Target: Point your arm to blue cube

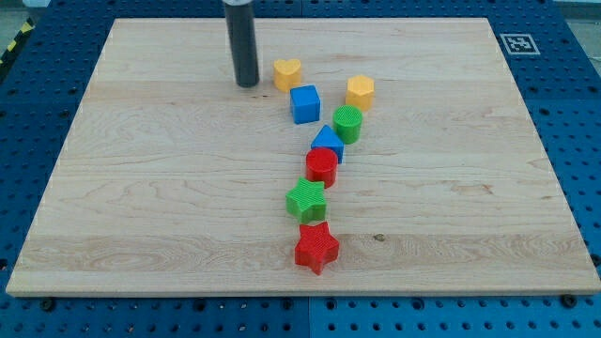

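Here, my tip [248, 84] left of 1 blue cube [304, 104], no jaws visible.

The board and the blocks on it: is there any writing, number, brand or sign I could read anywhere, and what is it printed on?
No words, numbers or brand names can be read anywhere.
The one sign: a small black-and-white square marker, a coded pattern rather than letters, at the wooden board's corner at the view's top right.
The blue cube and the other blocks carry no print; neither does my tip.
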Action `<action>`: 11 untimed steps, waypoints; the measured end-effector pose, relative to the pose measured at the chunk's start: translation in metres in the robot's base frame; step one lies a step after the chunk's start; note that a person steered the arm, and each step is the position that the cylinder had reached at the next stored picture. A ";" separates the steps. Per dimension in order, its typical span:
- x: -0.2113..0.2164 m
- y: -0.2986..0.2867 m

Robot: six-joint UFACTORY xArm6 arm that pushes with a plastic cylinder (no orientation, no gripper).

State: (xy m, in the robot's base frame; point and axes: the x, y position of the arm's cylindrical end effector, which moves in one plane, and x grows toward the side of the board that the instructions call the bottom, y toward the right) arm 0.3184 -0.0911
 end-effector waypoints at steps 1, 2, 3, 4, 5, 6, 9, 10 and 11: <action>-0.055 0.000; -0.074 0.033; -0.076 0.069; -0.055 0.088; -0.034 0.107; -0.021 0.123; 0.013 0.119; 0.013 0.118; 0.013 0.117</action>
